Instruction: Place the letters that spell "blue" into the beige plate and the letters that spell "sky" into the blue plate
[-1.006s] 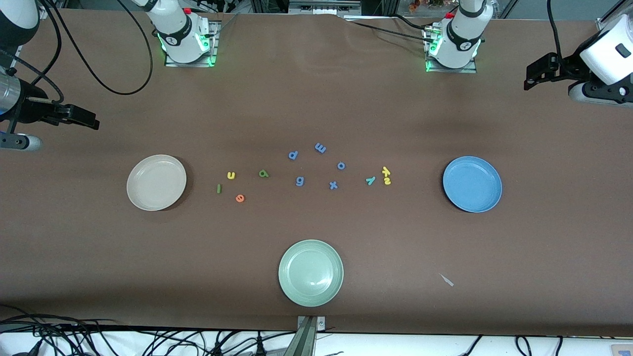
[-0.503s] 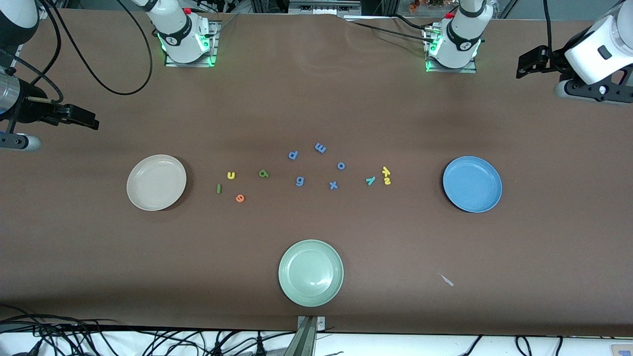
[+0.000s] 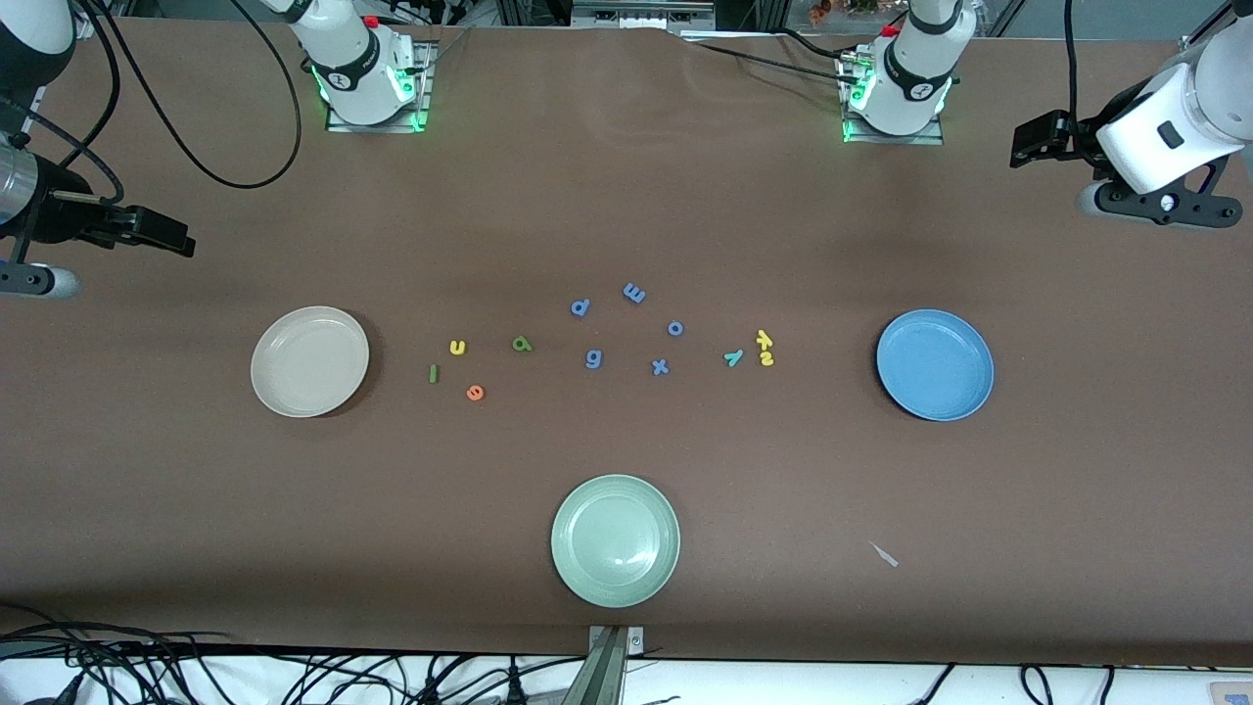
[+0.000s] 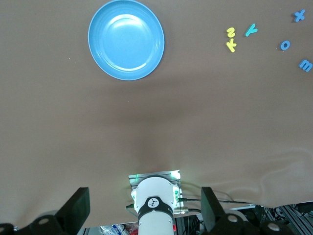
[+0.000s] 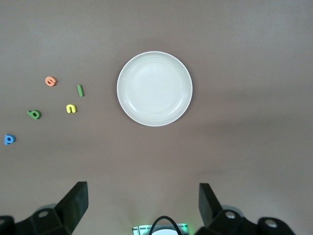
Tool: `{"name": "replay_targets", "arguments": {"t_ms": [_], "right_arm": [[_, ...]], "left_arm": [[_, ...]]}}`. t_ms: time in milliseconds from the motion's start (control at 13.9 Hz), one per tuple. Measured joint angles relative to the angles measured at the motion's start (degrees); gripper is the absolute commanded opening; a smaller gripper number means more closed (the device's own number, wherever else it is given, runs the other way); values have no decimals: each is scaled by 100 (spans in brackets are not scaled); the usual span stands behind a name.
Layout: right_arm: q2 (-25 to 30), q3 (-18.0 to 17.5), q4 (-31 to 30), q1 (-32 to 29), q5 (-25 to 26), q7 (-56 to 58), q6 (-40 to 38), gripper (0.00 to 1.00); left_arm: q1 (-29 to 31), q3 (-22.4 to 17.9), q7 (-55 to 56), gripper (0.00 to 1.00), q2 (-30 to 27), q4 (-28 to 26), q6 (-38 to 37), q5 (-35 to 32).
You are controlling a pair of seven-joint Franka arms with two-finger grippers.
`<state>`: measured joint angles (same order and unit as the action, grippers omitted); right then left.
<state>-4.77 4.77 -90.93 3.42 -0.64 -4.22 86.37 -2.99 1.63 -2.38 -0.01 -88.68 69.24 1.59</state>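
We read the foam letters [image 3: 475, 393] as b, l, u, e and s, k, y. Left gripper [image 4: 142, 211] and right gripper [image 5: 142, 204] hang wide open, empty.

Left tool [image 3: 1028, 147] drifted toward desk's middle, higher over desk [image 3: 626, 196] edge, fingers apart
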Motion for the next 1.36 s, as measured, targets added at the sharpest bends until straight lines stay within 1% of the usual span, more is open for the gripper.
{"name": "replay_targets", "arguments": {"t_ms": [215,287,503,718,1365], "right_arm": [[0,0,0,0,0,0,-1,100],[0,0,0,0,0,0,-1,100],[0,0,1,0,0,0,-1,100],[0,0,2,0,0,0,-2,100],[0,0,2,0,0,2,-2,100]], "left_arm": [[-1,-3,0,100,0,121,26,0],[3,-14,0,100,0,129,142,0],[56,-77,0,100,9,139,823,-68],[72,-78,0,100,70,142,1259,-371],[131,-68,15,100,118,172,1327,-388]]}}
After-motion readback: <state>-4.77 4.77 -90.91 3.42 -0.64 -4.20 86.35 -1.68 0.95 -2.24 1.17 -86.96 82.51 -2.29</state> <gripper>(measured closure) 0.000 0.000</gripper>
